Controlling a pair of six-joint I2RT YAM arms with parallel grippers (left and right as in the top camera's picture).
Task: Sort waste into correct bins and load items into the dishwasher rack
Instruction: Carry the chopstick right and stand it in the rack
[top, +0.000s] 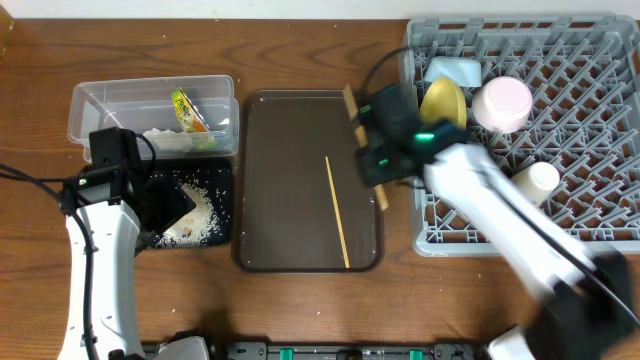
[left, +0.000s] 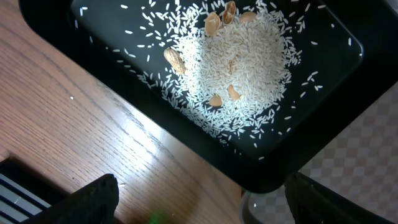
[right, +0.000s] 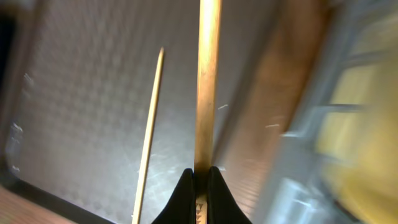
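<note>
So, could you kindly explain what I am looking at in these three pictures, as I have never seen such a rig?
Two robot arms work at a table. One picture looks down from above; the other two come from cameras on each wrist. The left hand is open over a black tray of rice. The right hand grips one chopstick; a second chopstick lies on the brown tray. The grey rack holds a yellow plate and a pink bowl.

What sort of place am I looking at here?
Probably a robot practice bench mocked up as a dish-clearing station: a loaded grey dishwasher rack, a black tray of rice, on a wooden table.
</note>
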